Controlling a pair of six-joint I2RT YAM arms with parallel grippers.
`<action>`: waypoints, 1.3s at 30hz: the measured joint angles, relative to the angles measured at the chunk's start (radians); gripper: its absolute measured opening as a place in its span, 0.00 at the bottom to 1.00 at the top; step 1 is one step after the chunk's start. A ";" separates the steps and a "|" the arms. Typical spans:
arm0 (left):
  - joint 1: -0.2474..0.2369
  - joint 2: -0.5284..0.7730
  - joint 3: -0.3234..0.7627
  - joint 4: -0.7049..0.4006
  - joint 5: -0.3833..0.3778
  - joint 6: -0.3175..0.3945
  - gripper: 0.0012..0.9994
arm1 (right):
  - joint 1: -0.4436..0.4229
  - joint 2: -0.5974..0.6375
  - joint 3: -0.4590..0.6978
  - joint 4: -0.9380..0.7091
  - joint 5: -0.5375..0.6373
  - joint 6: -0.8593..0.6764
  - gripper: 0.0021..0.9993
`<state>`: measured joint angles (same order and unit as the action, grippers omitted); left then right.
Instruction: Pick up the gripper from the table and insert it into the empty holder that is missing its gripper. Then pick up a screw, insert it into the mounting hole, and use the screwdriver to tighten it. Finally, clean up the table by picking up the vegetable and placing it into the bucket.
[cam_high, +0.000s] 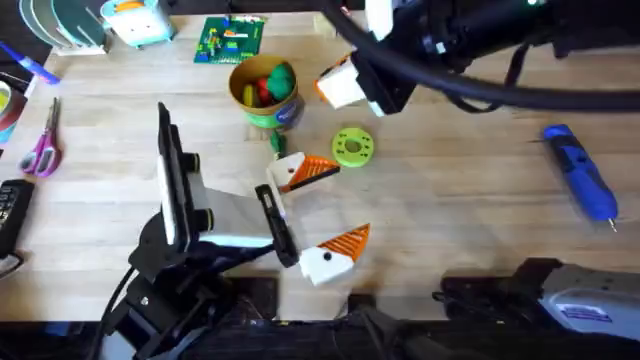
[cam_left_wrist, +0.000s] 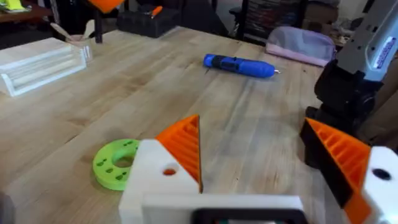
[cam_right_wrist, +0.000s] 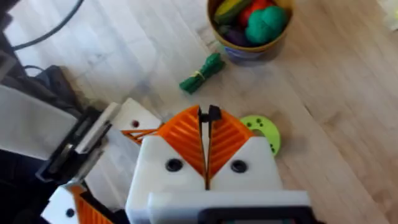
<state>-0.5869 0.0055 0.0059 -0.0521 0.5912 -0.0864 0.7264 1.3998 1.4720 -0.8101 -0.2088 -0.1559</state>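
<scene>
Both holders on the left gripper (cam_high: 318, 215) carry orange pads. The right gripper (cam_right_wrist: 206, 140) pinches something small and dark, perhaps the screw. The screwdriver (cam_high: 580, 172) lies near the table's right edge; the vegetable (cam_right_wrist: 202, 73) lies beside the bucket (cam_high: 266, 92).

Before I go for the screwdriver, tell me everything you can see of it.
The screwdriver is a slim, pen-shaped tool with a blue, plastic-looking body and a thin metal bit at one end. It lies flat on the wooden table, on the right side, at a slant, with the bit end nearer the arms' bases. Nothing touches it except the table, and neither end effector is near it.
</scene>
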 joint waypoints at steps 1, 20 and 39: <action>0.000 0.000 0.000 0.000 0.000 0.000 0.99 | 0.019 0.000 0.001 -0.004 -0.007 0.010 0.01; 0.000 0.000 0.000 0.000 0.000 0.000 0.99 | 0.169 0.046 0.001 -0.061 -0.099 0.074 0.01; 0.000 0.000 0.000 0.000 0.000 0.000 0.99 | 0.175 0.099 0.001 -0.070 -0.104 0.075 0.01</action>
<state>-0.5869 0.0055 0.0059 -0.0520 0.5915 -0.0864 0.9016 1.4990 1.4727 -0.8798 -0.3126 -0.0811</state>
